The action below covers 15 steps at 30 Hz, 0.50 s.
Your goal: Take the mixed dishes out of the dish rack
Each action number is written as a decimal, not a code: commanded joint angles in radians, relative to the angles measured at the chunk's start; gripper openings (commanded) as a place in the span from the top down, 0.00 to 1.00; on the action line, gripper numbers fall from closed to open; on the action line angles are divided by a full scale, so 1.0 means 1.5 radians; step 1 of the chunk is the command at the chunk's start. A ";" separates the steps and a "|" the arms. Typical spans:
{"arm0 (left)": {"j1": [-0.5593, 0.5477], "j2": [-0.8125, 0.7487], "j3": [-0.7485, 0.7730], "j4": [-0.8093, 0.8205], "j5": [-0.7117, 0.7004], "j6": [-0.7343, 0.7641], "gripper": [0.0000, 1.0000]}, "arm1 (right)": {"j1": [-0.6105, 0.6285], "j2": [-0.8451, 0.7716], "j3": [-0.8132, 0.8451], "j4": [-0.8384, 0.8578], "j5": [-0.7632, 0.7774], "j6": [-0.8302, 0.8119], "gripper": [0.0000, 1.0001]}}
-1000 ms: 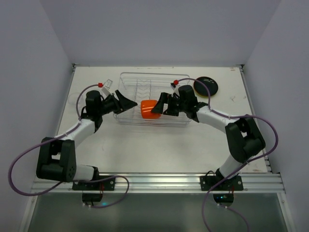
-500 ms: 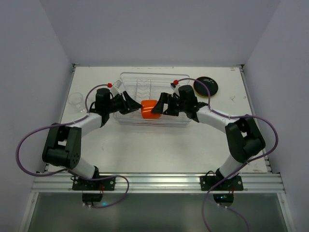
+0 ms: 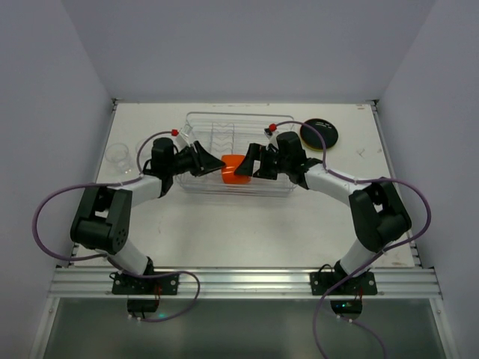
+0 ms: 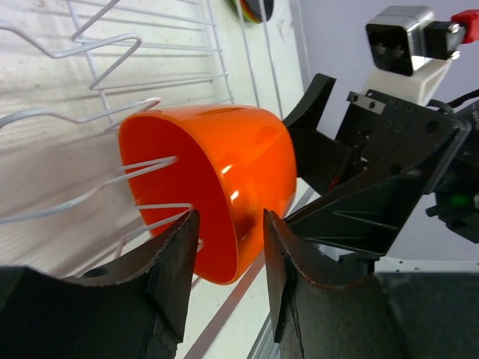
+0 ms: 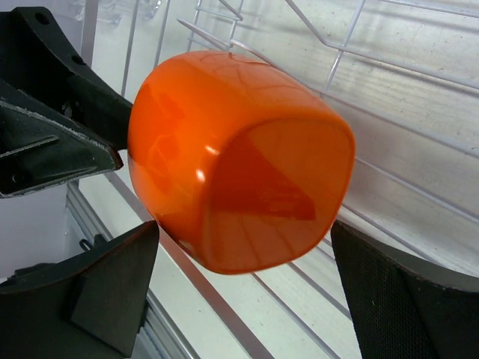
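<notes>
The orange plastic cup (image 3: 233, 167) lies on its side at the near edge of the clear dish rack (image 3: 238, 123). My left gripper (image 3: 214, 164) is open at the cup's mouth. In the left wrist view the cup's (image 4: 217, 172) lower rim sits between its fingers (image 4: 172, 254), with one finger at the mouth and one outside. My right gripper (image 3: 244, 166) is open at the cup's base. In the right wrist view its fingers (image 5: 112, 284) stand wide on either side of the cup (image 5: 239, 164) without touching it.
A black plate (image 3: 319, 134) lies on the table right of the rack. A clear glass cup (image 3: 118, 157) stands on the table at the far left. The rack's wire prongs (image 4: 112, 52) rise just behind the orange cup.
My left gripper has moved right, a little closer to the orange cup's mouth. The right gripper and the cup have stayed in place.
</notes>
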 commanded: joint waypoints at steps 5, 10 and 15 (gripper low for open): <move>-0.012 0.029 -0.031 0.164 0.051 -0.083 0.59 | -0.004 -0.002 0.007 0.012 -0.001 -0.012 0.01; -0.020 0.055 -0.043 0.221 0.066 -0.116 0.59 | -0.006 0.001 0.008 0.010 -0.001 -0.013 0.01; -0.026 0.050 -0.035 0.207 0.060 -0.104 0.59 | -0.006 -0.003 0.005 0.017 -0.008 -0.014 0.01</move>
